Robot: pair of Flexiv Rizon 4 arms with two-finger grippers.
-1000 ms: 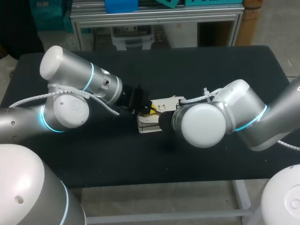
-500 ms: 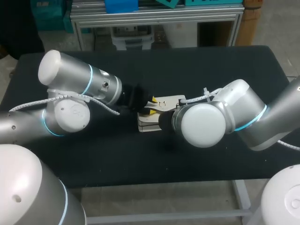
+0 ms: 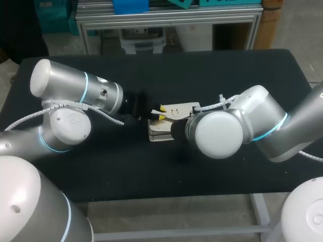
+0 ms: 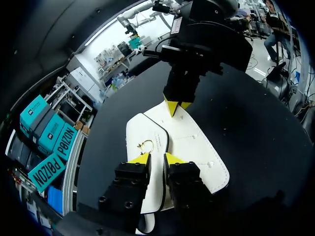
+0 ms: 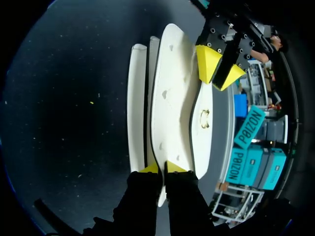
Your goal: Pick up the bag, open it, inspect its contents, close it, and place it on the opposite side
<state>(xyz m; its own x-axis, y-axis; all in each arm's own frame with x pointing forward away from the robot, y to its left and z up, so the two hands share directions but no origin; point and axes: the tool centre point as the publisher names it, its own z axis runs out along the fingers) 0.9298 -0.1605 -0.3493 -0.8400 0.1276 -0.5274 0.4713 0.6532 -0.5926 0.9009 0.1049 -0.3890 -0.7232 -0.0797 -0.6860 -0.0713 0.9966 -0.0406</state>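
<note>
One bag [image 3: 162,134] is lying mid-tabletop [image 3: 217,75], two grippers at it. Right gripper [image 5: 162,168] fingers are pinching the edge of its body. Left gripper [image 4: 156,158] is hovering at the opposite end, fingers slightly spread.

We see a black table [image 3: 227,75] with a matte top, its far corners cut off at an angle; near its centre lies a white bag [image 3: 160,135], the one thing we find on it; the bag's body rests flat on the top, with dark edging along its rim; its flap lies toward 1 o'clock from the body and carries a small gold ring clasp [image 4: 146,145]; from the right wrist we see the bag [image 5: 170,98] as long white layers side by side against the dark, finely speckled table [image 5: 64,98].
</note>
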